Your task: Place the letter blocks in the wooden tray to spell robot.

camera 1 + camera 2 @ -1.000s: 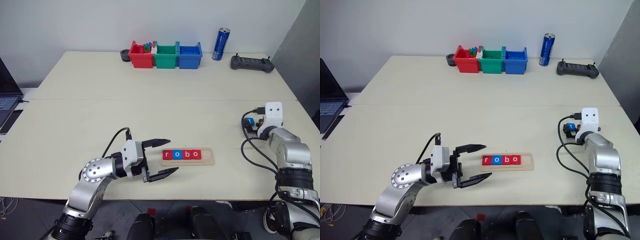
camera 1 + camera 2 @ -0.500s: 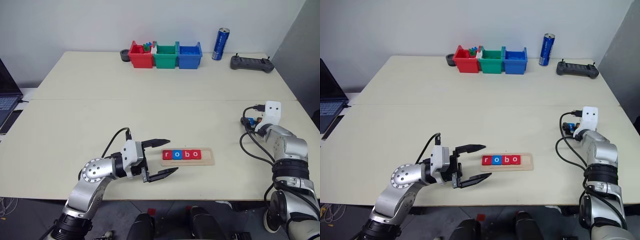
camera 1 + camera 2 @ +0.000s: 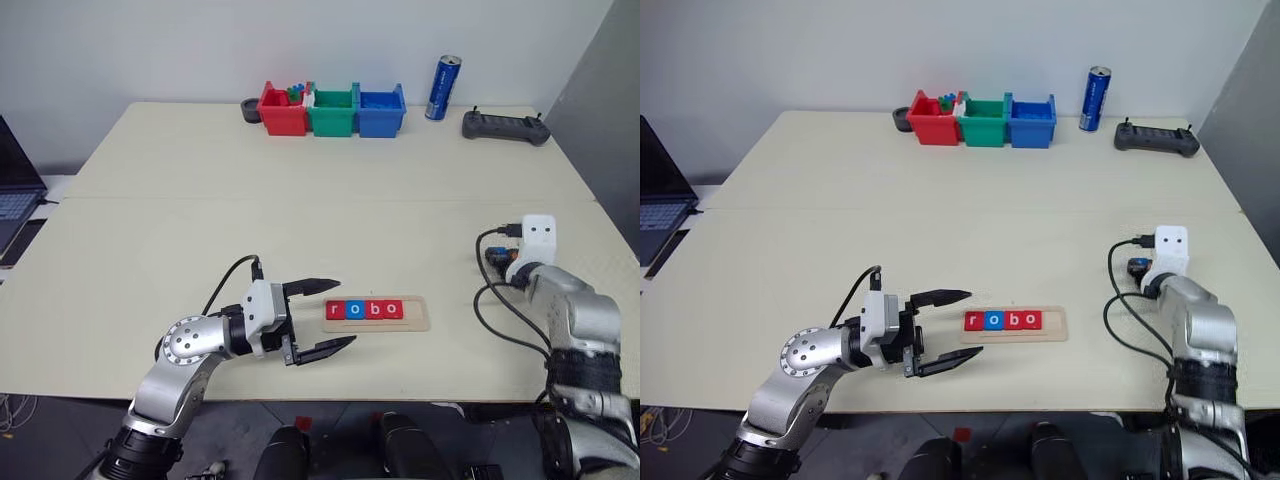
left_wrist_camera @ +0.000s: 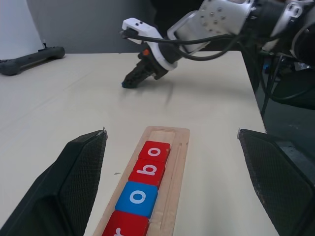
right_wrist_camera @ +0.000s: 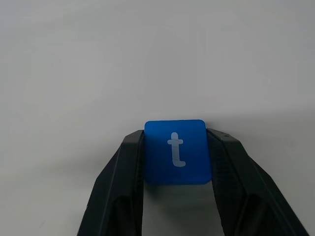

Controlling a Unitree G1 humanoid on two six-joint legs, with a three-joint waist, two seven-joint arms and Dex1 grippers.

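Note:
The wooden tray point(image 3: 417, 312) lies near the table's front edge with four letter blocks in it: red r point(image 3: 334, 310), blue o point(image 3: 352, 310), red b point(image 3: 371, 309) and red o point(image 3: 391, 309). Its right end slot is bare. My left gripper point(image 3: 346, 311) stands open and level, one finger on each side of the tray's left end, touching nothing. Far to the right, my right gripper point(image 5: 175, 135) is low over the table, shut on the blue t block point(image 5: 174, 157), which sits flat between its fingers point(image 5: 123, 167). The left wrist view shows that gripper point(image 4: 134, 78) beyond the tray.
Red point(image 3: 282, 110), green point(image 3: 332, 111) and blue point(image 3: 380, 110) bins stand in a row at the far edge, with a blue can point(image 3: 441, 88) and a black controller point(image 3: 505, 126) to their right. A laptop point(image 3: 12, 205) sits off the table's left side.
My right hand has drawn slightly back toward the near edge and to the left, its arm folding in. The left arm and the tiles in the tray have not moved.

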